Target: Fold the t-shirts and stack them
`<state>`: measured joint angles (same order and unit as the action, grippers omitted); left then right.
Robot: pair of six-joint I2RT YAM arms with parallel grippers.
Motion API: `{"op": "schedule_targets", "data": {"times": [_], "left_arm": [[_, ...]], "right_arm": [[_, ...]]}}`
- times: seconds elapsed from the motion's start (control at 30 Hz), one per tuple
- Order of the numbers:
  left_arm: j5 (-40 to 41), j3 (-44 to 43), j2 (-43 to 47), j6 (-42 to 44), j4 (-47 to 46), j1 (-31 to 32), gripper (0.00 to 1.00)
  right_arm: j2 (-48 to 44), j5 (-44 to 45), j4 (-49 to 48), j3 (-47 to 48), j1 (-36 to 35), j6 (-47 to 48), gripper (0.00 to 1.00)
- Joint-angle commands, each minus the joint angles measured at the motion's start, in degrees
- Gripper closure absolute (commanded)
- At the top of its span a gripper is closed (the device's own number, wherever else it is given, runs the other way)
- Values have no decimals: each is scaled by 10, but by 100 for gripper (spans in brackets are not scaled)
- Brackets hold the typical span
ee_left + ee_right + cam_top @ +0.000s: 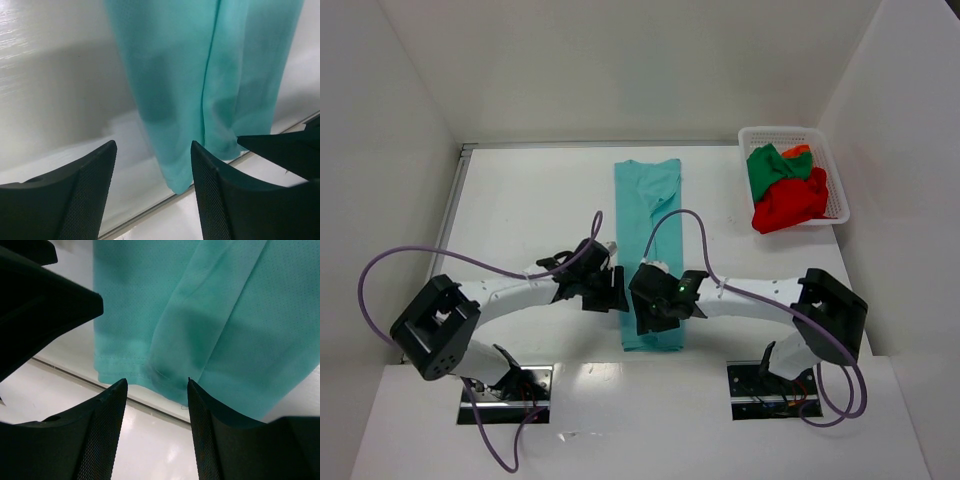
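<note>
Teal shirt [646, 200]: plain, no print. Close up the weave shows a fine pin-dot pattern, and the teal goes darker in the shadowed patches.

Table [530, 210]: glossy white.

Basket [839, 190]: white lattice.
- green shirt [768, 170]: deep, plain green
- red shirt [790, 203]: plain bright red
- orange shirt [799, 151]: only a sliver shows

Left gripper [152, 145] and right gripper [156, 382]: matt black, with a fine mesh texture on the inner faces.

Arm links [510, 293]: white, with black joints and bases.

Cables [400, 262]: purple.

Light [680, 290] on the right arm: small green dot.

Walls [620, 60]: plain white.
</note>
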<state>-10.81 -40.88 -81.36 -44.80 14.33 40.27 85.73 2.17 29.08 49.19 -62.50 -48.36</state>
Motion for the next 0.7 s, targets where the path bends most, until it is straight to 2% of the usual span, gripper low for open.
{"op": "schedule_targets", "data": {"times": [0.0, 0.17, 0.23, 0.43, 0.53, 0.63, 0.67], "left_arm": [[4, 3, -15, -15, -28, 1, 31], [4, 8, -31, -15, -40, 6, 40], [4, 8, -38, -20, -40, 6, 46], [-1, 8, -49, -20, -45, 11, 56], [-1, 8, -49, -20, -50, 11, 61], [-1, 8, -54, -20, -50, 11, 64], [-7, 8, -59, -20, -55, 11, 68]], "right_arm": [[11, 11, -16, 22, -6, -3, 43], [29, 21, -16, 22, -6, -3, 46], [37, 21, -16, 28, -6, -3, 48], [37, 34, -10, 28, -6, -3, 58], [29, 49, 1, 28, -6, -9, 67], [14, 56, 1, 13, -6, -16, 71], [8, 56, 1, 13, -6, -16, 71]]}}
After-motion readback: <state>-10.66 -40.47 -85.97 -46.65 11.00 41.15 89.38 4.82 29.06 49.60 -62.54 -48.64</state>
